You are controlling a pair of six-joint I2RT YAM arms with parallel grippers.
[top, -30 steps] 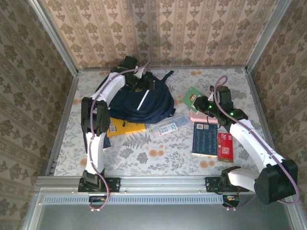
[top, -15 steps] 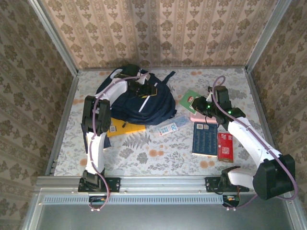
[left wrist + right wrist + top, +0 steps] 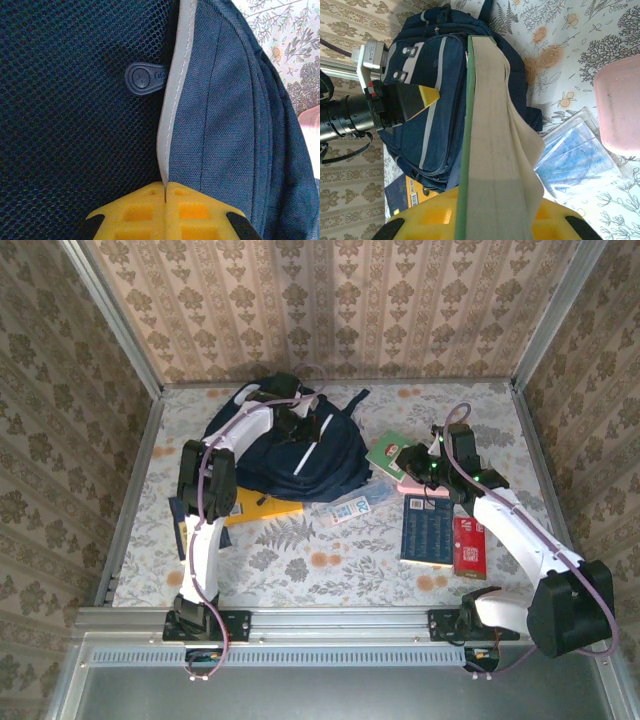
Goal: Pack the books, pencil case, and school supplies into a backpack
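Since one second ago the left gripper [image 3: 297,427] has come from the far rim of the backpack [image 3: 335,468] down onto its front, and its jaws have closed; the right gripper [image 3: 424,466] has carried the green book [image 3: 388,452] a little toward the bag. From the left wrist, the yellow fingers [image 3: 130,212] are pressed together and the grey-white stripe [image 3: 172,100] of the backpack runs straight into the seam between them, so the left gripper is pinching this trim. The right gripper is clamped on the green book, which stands on its edge between the pads in the right wrist view, pages up. In the top view the backpack lies at about 11 o'clock from the table centre, and the green book hangs just beside it at its 3 o'clock. I judge the task to be at its beginning, because everything I can see is outside the bag: the yellow book [image 3: 262,506] at its 7 o'clock, partly under it, the blue-and-white packet [image 3: 352,506] at 5 o'clock, the pink box [image 3: 409,486], the navy book [image 3: 428,532] and the red pack [image 3: 469,546] further toward 4 o'clock. Whether the bag is already open I cannot tell. Probably the left side is taking hold of the bag while the first book arrives; all the other things remain to be packed.
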